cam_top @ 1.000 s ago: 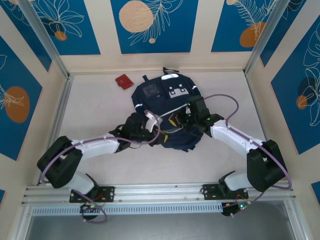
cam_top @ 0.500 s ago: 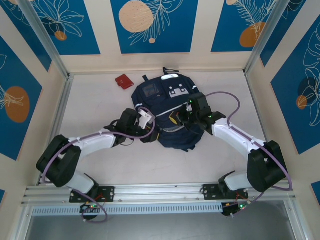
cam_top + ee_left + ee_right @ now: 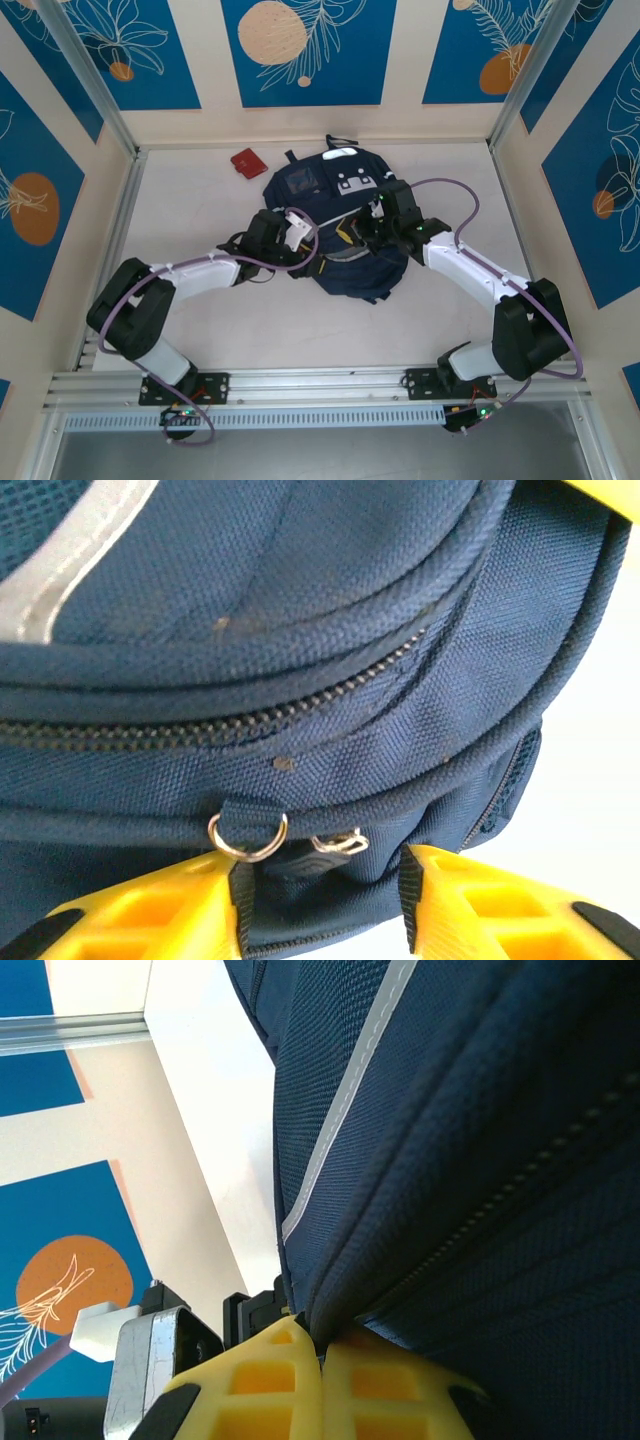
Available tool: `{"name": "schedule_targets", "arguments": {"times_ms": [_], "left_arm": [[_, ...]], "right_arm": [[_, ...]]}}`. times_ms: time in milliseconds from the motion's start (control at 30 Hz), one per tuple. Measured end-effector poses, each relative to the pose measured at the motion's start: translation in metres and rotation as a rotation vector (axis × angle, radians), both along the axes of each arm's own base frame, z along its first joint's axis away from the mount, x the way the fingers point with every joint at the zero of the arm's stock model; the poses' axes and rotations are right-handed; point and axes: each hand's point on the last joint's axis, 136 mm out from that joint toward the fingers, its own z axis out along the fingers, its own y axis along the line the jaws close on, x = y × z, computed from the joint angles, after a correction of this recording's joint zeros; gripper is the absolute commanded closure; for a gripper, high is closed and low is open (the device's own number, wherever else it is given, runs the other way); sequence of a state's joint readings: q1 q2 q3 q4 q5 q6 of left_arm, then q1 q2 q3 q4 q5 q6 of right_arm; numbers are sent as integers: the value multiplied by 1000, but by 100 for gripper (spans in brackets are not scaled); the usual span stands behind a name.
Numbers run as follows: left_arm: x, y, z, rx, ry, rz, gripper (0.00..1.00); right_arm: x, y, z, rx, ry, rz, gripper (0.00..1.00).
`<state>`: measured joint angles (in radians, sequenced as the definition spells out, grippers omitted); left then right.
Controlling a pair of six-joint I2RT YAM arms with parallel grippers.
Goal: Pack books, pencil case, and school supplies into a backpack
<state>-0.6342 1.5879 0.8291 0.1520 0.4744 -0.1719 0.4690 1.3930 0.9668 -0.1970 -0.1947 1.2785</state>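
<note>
Backpack (image 3: 335,190), bare table (image 3: 300,330) all round, left hand (image 3: 322,885) apart astride its edge, right hand (image 3: 322,1365) clamped on seam

backpack (image 3: 330,610): navy woven cloth, coarse and matt
ring (image 3: 248,835): bare shiny metal
my left fingers (image 3: 150,920): yellow plastic, smooth, faint sheen
table (image 3: 200,200): pale, smooth, matt

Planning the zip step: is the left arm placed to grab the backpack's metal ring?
Probably yes: the left end effector is open right at the metal ring, with nothing between them.
</note>
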Motion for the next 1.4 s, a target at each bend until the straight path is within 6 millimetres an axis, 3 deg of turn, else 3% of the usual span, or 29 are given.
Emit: {"name": "schedule_targets", "arguments": {"times_ms": [167,333,800,1200,1233,1333,1400], "left_arm": [[0,-3,-4,0,-6,-23,86],[0,-4,-2,-6,-14,-33,100],[-10,3,16,-58,4,3,100],[-25,-34,26,-188,102,65,100],[-25,-35,25,-191,118,79,96],[-25,-36,24,-200,154,103,69],[-30,-38,26,-213,185,101,59]], "right_arm": [[3,1,4,6,-9,5,100],[5,1,5,-2,-15,11,100],[7,3,6,-16,-34,30,100],[7,24,-5,-2,-32,57,100],[7,23,-6,-3,-29,55,98],[3,19,-9,-21,-29,49,77],[-1,10,-8,-51,-39,39,66]]}}
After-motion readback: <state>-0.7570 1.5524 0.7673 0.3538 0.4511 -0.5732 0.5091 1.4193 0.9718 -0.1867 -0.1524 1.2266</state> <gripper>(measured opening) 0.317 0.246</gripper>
